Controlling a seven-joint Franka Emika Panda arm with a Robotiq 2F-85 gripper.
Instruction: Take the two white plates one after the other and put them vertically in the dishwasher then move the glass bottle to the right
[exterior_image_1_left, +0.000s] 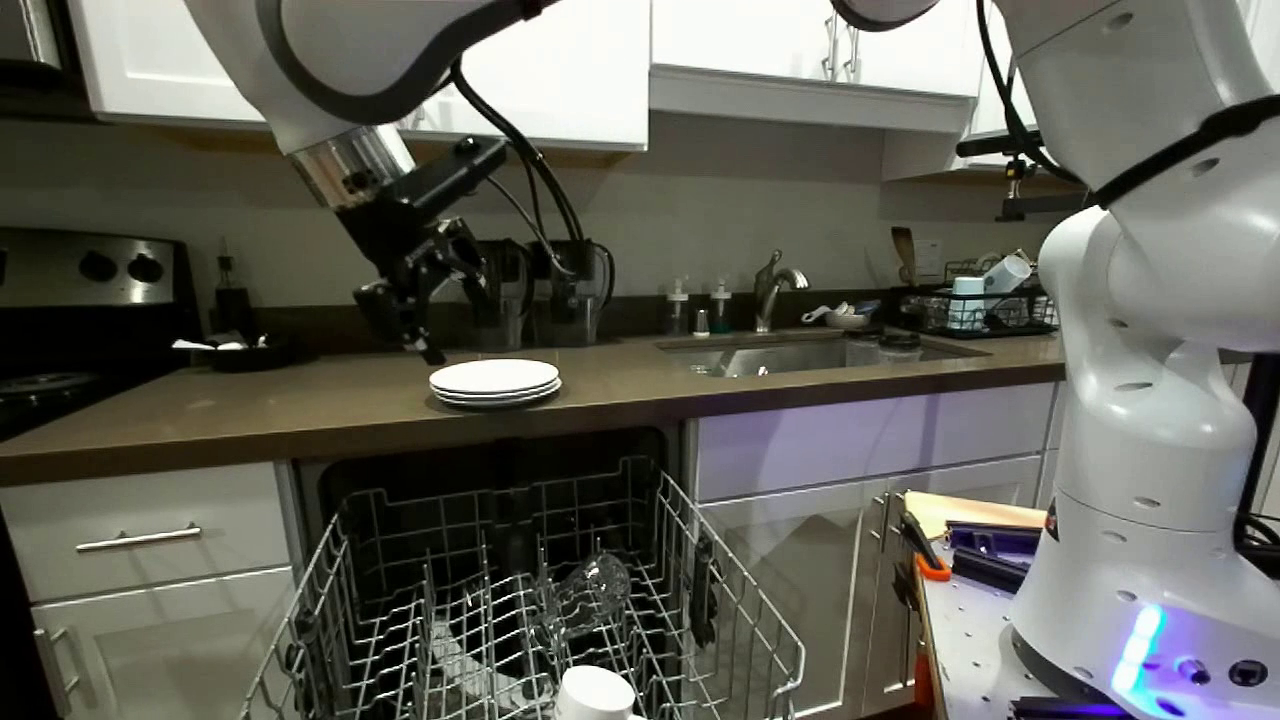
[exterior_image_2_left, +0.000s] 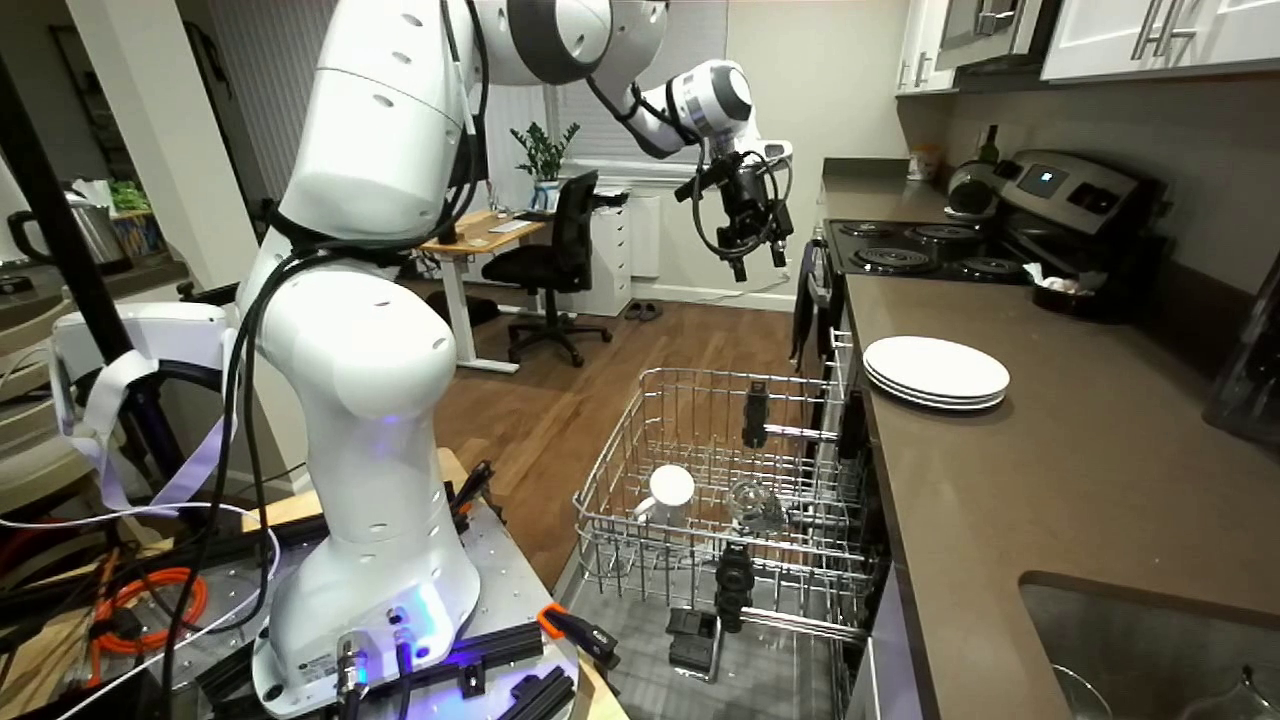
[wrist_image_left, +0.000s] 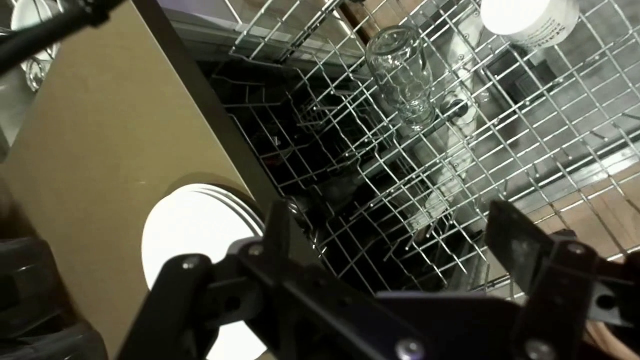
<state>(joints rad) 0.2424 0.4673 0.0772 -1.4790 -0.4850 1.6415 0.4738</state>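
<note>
Wrist view: at the left, the brown counter (wrist_image_left: 115, 120) is stretching away beside the jaws, and on it, just left of the jaws and partly hidden behind them, the white plates (wrist_image_left: 195, 230) are lying flat in a stack. Their rims are running together, so the stack could be holding two or three. Both exterior views are placing it below the jaws and off to one side, with nothing gripping it. That part of the job is seemingly still waiting to begin: neither plate is standing upright in the rack (exterior_image_2_left: 700, 372) of the dishwasher (exterior_image_1_left: 470, 462), and two trips, one plate at a time, are remaining.

In the middle, the gripper (wrist_image_left: 390, 217) is hanging in the air with its jaws spread wide, grasping nothing; the rack and the dishwasher's dark inside are showing through the gap, well below. Straight ahead of the jaws and well apart from them, higher up in the wrist view, the glass bottle (wrist_image_left: 402, 77) is resting among the wires of the rack. Its move to the right is probably still pending, since the task is naming it last and the plates are waiting ahead of it.

On the right, out past the jaws and higher up, a white mug (wrist_image_left: 530, 20) is sitting in the rack. It is playing no part in the task, yet it is filling some of the space where the plates could be going.
</note>
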